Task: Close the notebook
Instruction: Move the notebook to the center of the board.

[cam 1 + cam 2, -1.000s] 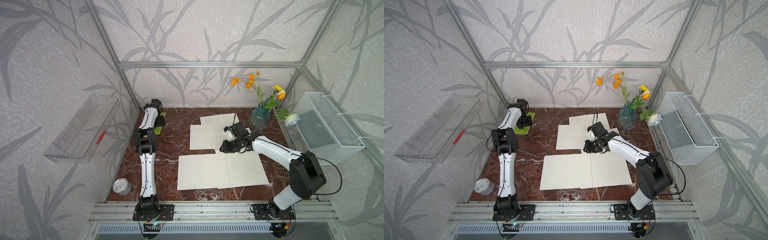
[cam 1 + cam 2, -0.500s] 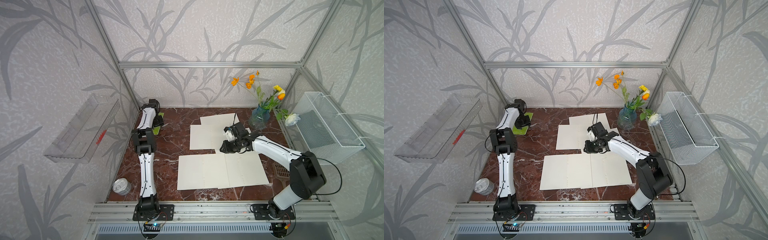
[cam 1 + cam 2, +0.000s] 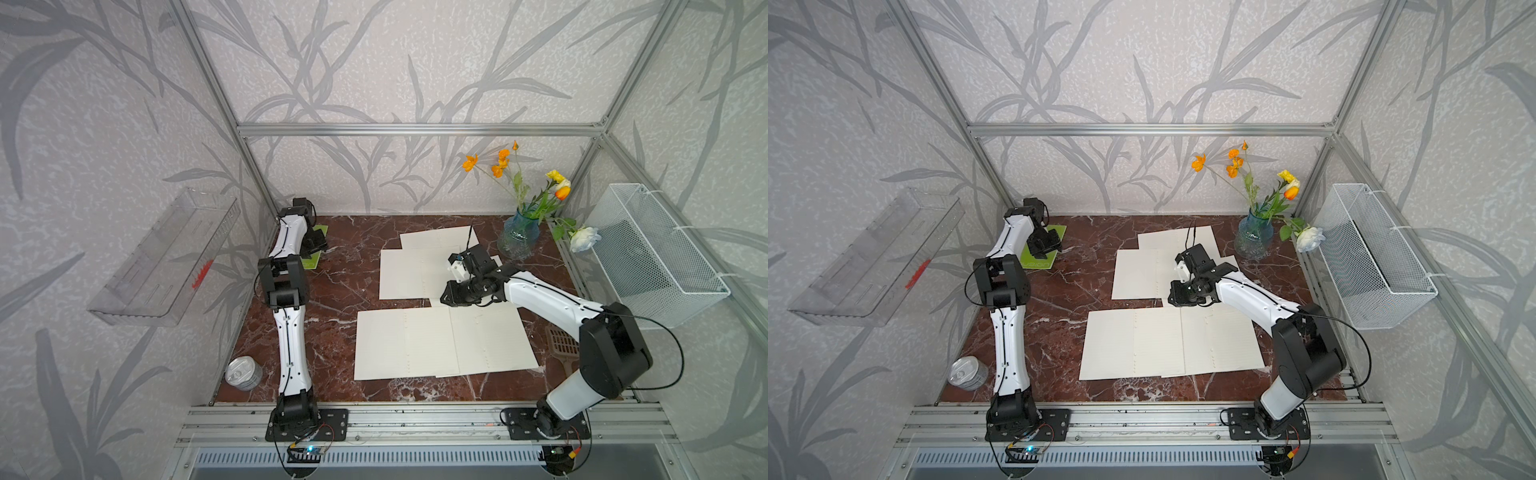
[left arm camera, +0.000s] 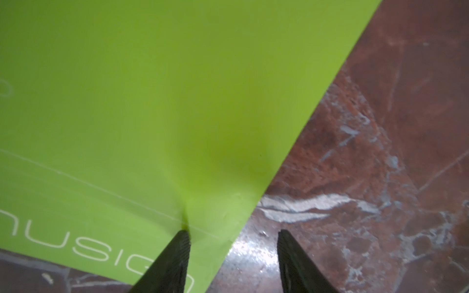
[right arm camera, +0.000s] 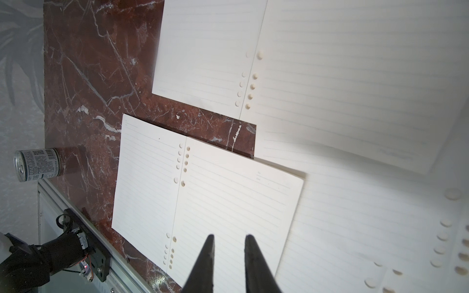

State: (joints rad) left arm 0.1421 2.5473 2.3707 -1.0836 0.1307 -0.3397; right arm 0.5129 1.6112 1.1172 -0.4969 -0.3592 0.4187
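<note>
**Two arms, loose pages everywhere**

Near edge: a tin can [image 3: 243, 373] on the red marble surface [image 3: 332, 286]. Lined sheets [image 3: 444, 343] mid-surface; right gripper [image 5: 229, 244] hovers there, jaws narrow, empty. Far left corner: left gripper [image 4: 233, 236] parted astride the green notebook's [image 3: 1044, 249] edge.
</note>
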